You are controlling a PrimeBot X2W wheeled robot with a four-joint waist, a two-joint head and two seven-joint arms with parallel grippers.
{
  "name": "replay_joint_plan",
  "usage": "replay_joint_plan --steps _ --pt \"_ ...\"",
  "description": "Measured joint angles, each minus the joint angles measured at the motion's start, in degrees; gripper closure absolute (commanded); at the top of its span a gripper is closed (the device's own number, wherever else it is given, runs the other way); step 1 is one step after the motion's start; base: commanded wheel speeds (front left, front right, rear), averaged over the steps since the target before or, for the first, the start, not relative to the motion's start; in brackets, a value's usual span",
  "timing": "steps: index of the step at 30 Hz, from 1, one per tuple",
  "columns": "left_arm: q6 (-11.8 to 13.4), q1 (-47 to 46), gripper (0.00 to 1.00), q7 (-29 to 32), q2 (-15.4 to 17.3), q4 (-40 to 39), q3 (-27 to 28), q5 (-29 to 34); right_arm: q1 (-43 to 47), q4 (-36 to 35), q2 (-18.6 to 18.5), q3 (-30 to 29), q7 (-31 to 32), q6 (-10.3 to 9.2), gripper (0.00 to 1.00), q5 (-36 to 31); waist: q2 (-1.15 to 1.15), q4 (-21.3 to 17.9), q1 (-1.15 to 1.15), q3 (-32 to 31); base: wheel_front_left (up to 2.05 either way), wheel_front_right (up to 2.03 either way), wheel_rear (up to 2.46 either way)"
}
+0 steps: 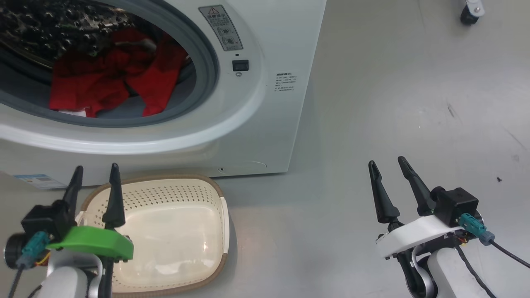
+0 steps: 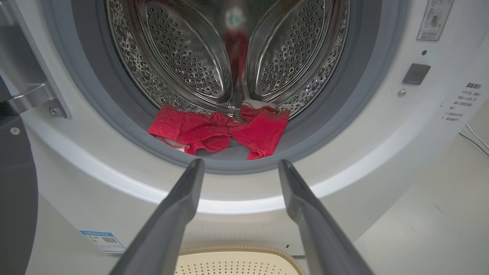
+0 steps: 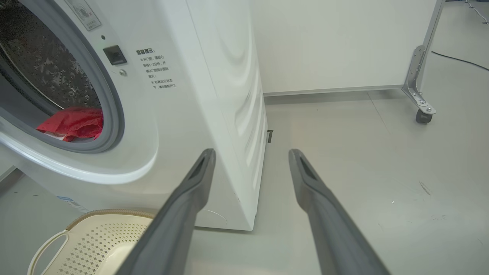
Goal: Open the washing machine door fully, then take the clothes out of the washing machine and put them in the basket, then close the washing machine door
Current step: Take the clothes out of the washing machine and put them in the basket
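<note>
Most washing machine door [image 2: 14, 198] cut off, left edge.

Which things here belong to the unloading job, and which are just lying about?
Job: washing machine; its door, swung open; red clothes in the drum; empty basket on the floor; left gripper and right gripper, both open.

Lying about: caster on a frame leg; cable; small dark speck.
</note>
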Motion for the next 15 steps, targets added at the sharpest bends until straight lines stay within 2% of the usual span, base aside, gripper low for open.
replay_joint_plan --steps 10,15 --pt "2.44 -10.00 0.00 5.25 5.17 -1.31 2.22 2.09 -3.53 -1.15 0.43 1.98 0.00 0.18 0.00 0.00 0.00 -3.09 0.00 7.63 0.00 0.00 0.00" --pt "4.10 -15.27 0.00 8.31 8.94 -0.23 3.76 4.98 -5.94 -1.31 0.69 2.68 0.00 0.47 0.00 0.00 0.00 -4.88 0.00 11.35 0.00 0.00 0.00"
